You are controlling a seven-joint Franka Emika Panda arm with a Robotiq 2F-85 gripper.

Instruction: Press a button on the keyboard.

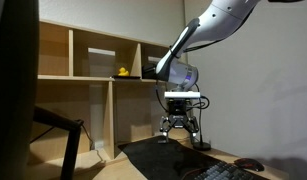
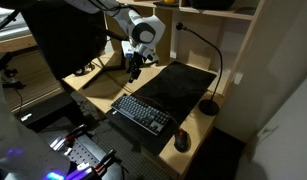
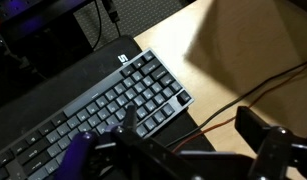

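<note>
The keyboard (image 2: 143,112) is flat and black and lies on a black desk mat (image 2: 178,85). In the wrist view the keyboard (image 3: 93,100) fills the left side, with its end keys near my left finger. It shows dimly at the bottom of an exterior view (image 1: 225,172). My gripper (image 3: 185,120) is open and empty. It hangs above the desk just past the keyboard's end, over bare wood and cables, and touches nothing. It shows in both exterior views (image 1: 180,126) (image 2: 133,68).
A dark mouse (image 2: 182,141) lies by the keyboard's other end. A gooseneck stand (image 2: 209,104) rests beside the mat. A black and an orange cable (image 3: 223,105) cross the desk under the gripper. A dark monitor (image 2: 68,40) stands nearby. A yellow duck (image 1: 122,72) sits on the shelf.
</note>
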